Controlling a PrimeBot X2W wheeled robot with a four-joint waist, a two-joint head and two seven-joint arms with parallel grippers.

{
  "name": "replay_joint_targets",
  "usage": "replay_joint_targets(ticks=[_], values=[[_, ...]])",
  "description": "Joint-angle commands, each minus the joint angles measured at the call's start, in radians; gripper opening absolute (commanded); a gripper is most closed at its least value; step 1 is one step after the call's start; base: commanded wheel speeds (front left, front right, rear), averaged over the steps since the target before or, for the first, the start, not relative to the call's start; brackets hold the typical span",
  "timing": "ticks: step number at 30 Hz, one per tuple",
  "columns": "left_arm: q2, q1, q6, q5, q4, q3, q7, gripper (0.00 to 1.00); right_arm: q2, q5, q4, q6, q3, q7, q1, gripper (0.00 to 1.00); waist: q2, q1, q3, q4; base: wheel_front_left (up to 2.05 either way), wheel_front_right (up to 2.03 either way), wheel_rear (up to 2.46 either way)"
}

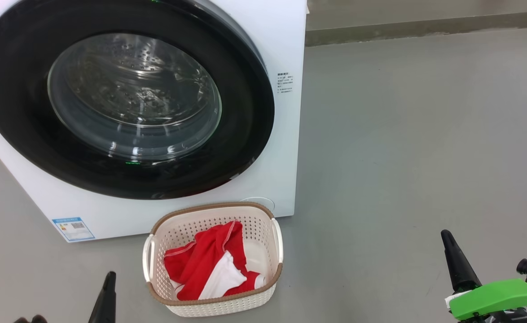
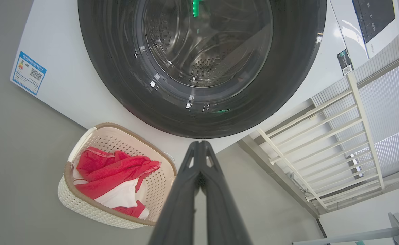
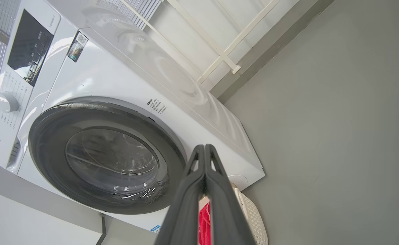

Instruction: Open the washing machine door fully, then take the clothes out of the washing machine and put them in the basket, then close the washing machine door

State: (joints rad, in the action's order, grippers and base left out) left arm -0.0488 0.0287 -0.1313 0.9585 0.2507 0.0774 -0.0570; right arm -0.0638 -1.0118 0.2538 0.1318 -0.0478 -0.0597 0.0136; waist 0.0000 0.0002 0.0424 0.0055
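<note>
The white washing machine [image 1: 286, 45] stands ahead with its black-rimmed round door [image 1: 129, 101] lying flat against the front; the steel drum shows through the glass. On the floor in front sits the cream basket [image 1: 278, 242] with the red and white clothes [image 1: 205, 264] inside. My left gripper [image 1: 109, 280] is low at the left of the basket, shut and empty. At the lower right, well away from the basket, my right gripper [image 1: 446, 237] is also shut and empty. In the wrist views both finger pairs [image 2: 199, 149] [image 3: 204, 151] are pressed together.
Grey floor [image 1: 416, 143] spreads to the right of the machine up to a wall skirting [image 1: 425, 29]. A white railing [image 2: 335, 136] stands beside the machine. A blue label [image 1: 72, 229] marks the machine's lower left corner.
</note>
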Motion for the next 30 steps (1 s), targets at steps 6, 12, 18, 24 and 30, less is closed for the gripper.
replay_joint_targets(ticks=[6, 12, 18, 24, 30], values=[[-0.009, -0.062, 0.0, 0.082, -0.019, 0.023, 0.022, 0.0, -0.008, -0.082, -0.023, -0.001, 0.0, 0.021, -0.061, 0.0, 0.0, -0.0001, -0.005, -0.001, 0.0, 0.0, 0.0], [-0.008, -0.072, 0.0, 0.158, -0.017, 0.025, 0.042, 0.0, -0.005, -0.151, -0.021, -0.001, -0.009, 0.041, -0.069, 0.0, 0.0, -0.0001, -0.01, -0.001, 0.0, 0.0, 0.0], [-0.007, -0.08, 0.0, 0.224, -0.015, 0.026, 0.059, 0.0, -0.003, -0.211, -0.019, -0.001, -0.017, 0.059, -0.076, 0.0, 0.0, -0.0001, -0.015, -0.002, 0.0, 0.0, 0.0], [-0.006, -0.089, 0.0, 0.29, -0.014, 0.028, 0.076, 0.0, 0.0, -0.27, -0.018, -0.001, -0.025, 0.077, -0.083, 0.0, 0.0, -0.0001, -0.02, -0.002, 0.0, 0.0, 0.0], [-0.005, -0.098, 0.0, 0.356, -0.012, 0.03, 0.093, 0.0, 0.002, -0.33, -0.016, -0.001, -0.032, 0.094, -0.09, 0.0, 0.0, -0.0001, -0.025, -0.003, 0.0, 0.0, 0.0]])
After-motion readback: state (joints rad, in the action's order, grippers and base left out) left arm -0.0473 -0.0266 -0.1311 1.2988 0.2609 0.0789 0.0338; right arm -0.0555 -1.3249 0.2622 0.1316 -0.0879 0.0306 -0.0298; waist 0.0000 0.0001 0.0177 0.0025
